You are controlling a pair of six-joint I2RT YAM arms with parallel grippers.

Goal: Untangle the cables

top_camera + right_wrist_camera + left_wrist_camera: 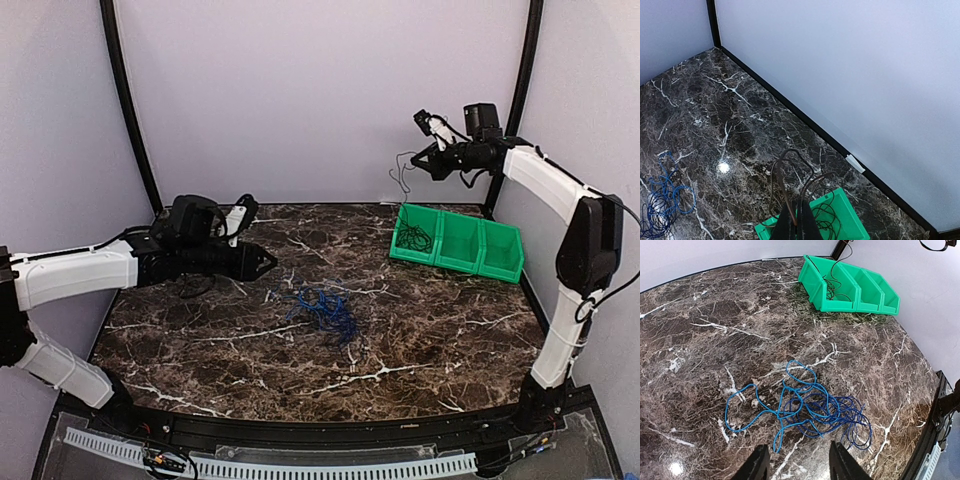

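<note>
Blue cables (812,410) lie below the part-open left hand (799,446). Right hand (798,207) pinches a black cable (772,175) — clearest from its wrist view.

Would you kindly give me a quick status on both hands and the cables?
Left hand open, near blue cables. Right hand shut on black cable, high over green bins. Nothing in the way.

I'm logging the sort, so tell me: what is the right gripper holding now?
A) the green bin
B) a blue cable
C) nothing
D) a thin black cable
D: the right gripper has its fingers shut on a thin black cable above the green bin, while the blue cables lie on the table.
</note>
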